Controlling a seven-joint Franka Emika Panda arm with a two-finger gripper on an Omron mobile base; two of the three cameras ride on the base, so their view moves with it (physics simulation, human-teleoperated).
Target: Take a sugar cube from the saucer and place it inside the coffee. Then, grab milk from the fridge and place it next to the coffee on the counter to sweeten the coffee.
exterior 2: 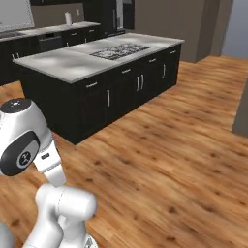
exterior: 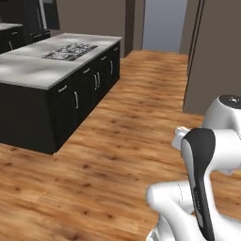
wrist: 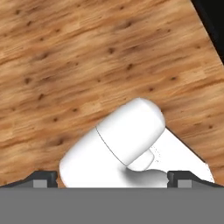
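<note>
From the left base view, my arm (exterior: 202, 188) is folded up in the lower right corner, white links with a dark joint cover, over a wooden floor (exterior: 108, 160). To the left stands a kitchen island (exterior: 56, 89) with black cabinet fronts and silver bar handles, topped by a plain grey slab that carries a stove (exterior: 70, 51) near its far end. A brown wall panel (exterior: 212, 56) rises at the right edge, with a pale doorway (exterior: 164, 23) behind it. I cannot pick out the saucer, the coffee, the milk or the fridge here, so I cannot say how they lie relative to my gripper.

From the right base view, my arm (exterior 2: 34, 160) rises at the lower left. The same island (exterior 2: 97, 82) runs across the middle, its stove (exterior 2: 118, 50) toward the far right end of the grey top. Beyond it, along the back wall, a second run of dark cabinets carries a light worktop (exterior 2: 53, 28) with a small pale upright thing near its far edge, too small to identify.

In the hand view, my gripper (wrist: 113, 179) looks down at the wooden floor (wrist: 87, 57). My two dark fingertips (wrist: 41, 178) stand far apart at the bottom corners, jaws spread wide with nothing between them. A black edge (wrist: 214, 22) cuts the top right corner.
</note>
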